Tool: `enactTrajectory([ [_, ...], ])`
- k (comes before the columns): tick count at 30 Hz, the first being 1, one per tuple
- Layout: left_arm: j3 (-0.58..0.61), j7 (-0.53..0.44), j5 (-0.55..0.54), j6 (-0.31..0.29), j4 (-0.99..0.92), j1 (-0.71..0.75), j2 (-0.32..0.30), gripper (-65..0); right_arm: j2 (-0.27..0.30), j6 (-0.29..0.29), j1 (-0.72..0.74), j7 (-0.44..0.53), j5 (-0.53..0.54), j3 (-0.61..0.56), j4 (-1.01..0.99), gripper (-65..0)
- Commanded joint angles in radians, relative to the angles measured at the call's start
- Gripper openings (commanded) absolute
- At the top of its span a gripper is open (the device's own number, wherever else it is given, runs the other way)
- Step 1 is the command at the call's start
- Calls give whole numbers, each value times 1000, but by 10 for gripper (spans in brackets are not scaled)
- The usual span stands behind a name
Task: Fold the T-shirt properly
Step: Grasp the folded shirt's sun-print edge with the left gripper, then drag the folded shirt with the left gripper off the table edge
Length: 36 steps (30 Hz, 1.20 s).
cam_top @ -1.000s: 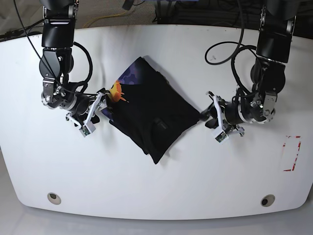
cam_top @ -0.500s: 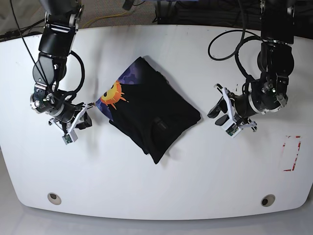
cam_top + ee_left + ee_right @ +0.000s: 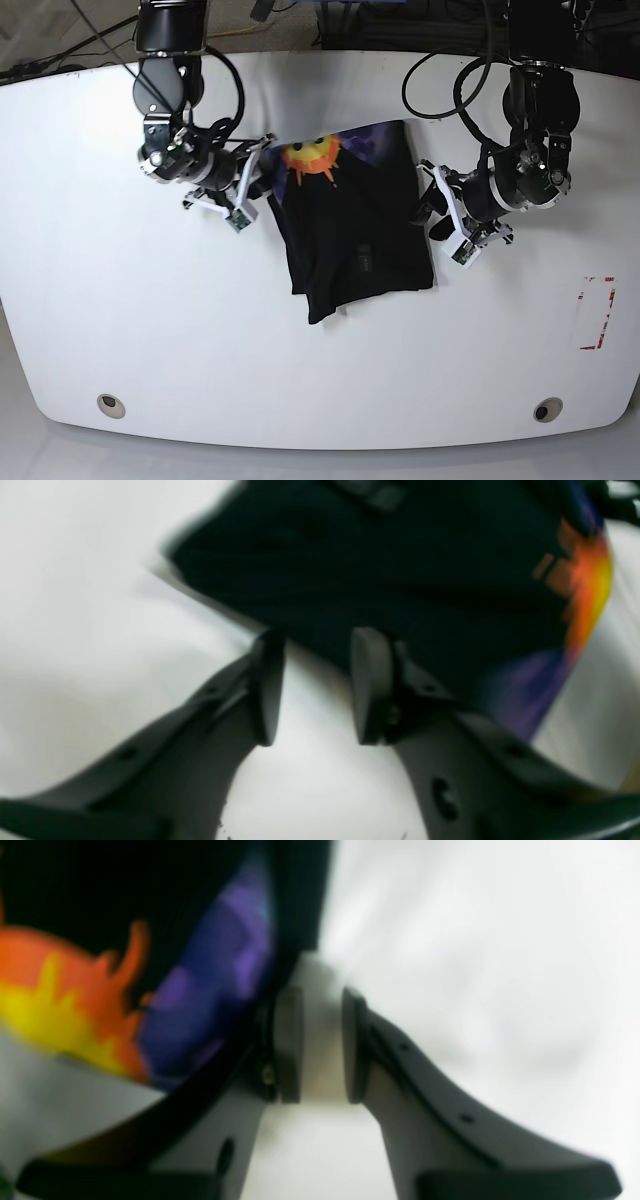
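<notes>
The T-shirt (image 3: 350, 230) lies folded into a black, roughly square bundle mid-table, with its orange-yellow and purple print (image 3: 312, 157) at the far edge. My right gripper (image 3: 252, 190) is at the shirt's left edge beside the print. In the right wrist view the right gripper (image 3: 320, 992) stands narrowly open, with only white table in the gap and the T-shirt (image 3: 210, 970) just left of its fingers. My left gripper (image 3: 432, 215) is at the shirt's right edge. The left wrist view shows the left gripper (image 3: 317, 635) open and empty, the T-shirt (image 3: 400, 570) just beyond its tips.
The white table (image 3: 150, 330) carries a red-marked rectangle (image 3: 597, 313) near its right edge. Two round holes (image 3: 111, 404) (image 3: 546, 409) sit near the front edge. Cables hang behind the arms at the back.
The shirt has turned, so the print went from its left corner to its far edge. Both arms moved toward the back and closed in on the shirt's sides. The right gripper's jaws have narrowed.
</notes>
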Motion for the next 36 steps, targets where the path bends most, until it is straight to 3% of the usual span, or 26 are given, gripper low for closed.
enactTrajectory([
  [1,-6,-27,-15,56,22,-23,42,-350,-67,6,-16,4,21,-52,89,-525],
  [6,-5,-30,-13,185,19,-23,94,-278,-94,6,-19,-2,23,-127,89,-526],
  [10,20,-35,-5,234,16,-24,120,-275,-90,6,-21,-2,23,-153,91,-526],
  [12,55,-68,59,267,16,-24,131,-274,-88,6,-21,-2,23,-118,91,-526],
  [15,127,-147,189,274,-49,-21,146,-272,-82,6,-21,-2,23,-73,91,-526],
  [21,150,-249,238,274,-345,-46,154,-272,-50,6,-21,-2,33,-63,91,-526],
  [26,141,-296,222,274,-526,-59,45,-272,-50,6,-24,-2,33,-21,161,-526],
  [31,-35,-296,196,270,-593,-55,-85,-272,-50,6,-22,-2,23,-4,212,-526],
  [36,-152,-296,200,159,-656,-42,-219,-272,-50,6,-22,-2,23,-4,233,-526],
])
